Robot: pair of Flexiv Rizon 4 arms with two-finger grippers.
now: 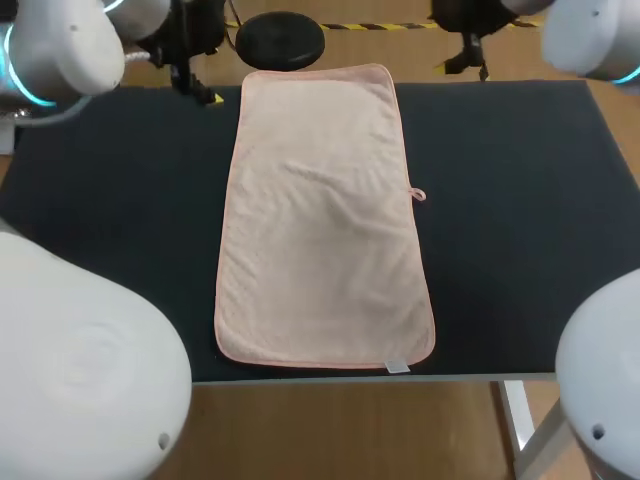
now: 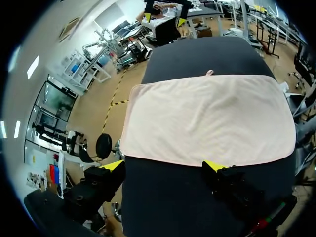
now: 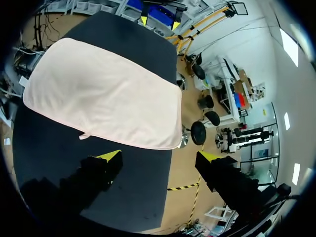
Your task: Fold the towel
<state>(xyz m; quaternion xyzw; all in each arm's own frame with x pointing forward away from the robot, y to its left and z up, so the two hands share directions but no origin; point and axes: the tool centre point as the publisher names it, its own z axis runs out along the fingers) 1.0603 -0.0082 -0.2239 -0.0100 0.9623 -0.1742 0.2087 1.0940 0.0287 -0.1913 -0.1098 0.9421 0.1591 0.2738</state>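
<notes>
- Towel (image 1: 325, 215): pale pink with a darker pink hem, spread flat in a single layer down the middle of the dark counter (image 1: 110, 190).
- The towel's long sides run from the counter's near edge to its far edge. Its near end sits right at the near edge and its far end reaches the far edge.
- A few soft wrinkles cross the towel's middle. No corner is turned over.
- A small hanging loop (image 1: 418, 195) sticks out from the towel's right long side, about halfway along, and lies on the counter.
- A small white label (image 1: 397, 365) sits at the near right corner.
- Left hand (image 1: 195, 85): at the counter's far edge, just left of the towel's far left corner and apart from it.
- From the left wrist, the left hand (image 2: 164, 165) has its fingers spread wide and released, with nothing between them.
- In that view dark counter (image 2: 173, 197) lies under the fingers and the towel (image 2: 207, 118) is just ahead, its long side facing them. Both yellow fingertips are well above the hem. Neither touches it.
- The loop (image 2: 210, 73) shows on the towel's far side in that view.
- Right hand (image 1: 470, 60): at the far edge, to the right of the towel's far right corner and well apart from it.
- From the right wrist, the right hand (image 3: 158, 156) is likewise released with its fingers wide, and it grasps nothing.
- The towel (image 3: 103, 94) lies ahead of the right hand, with its far corner nearest the gap between the fingers. The loop (image 3: 84, 136) lies ahead of one finger, on the bare counter (image 3: 44, 148).
</notes>
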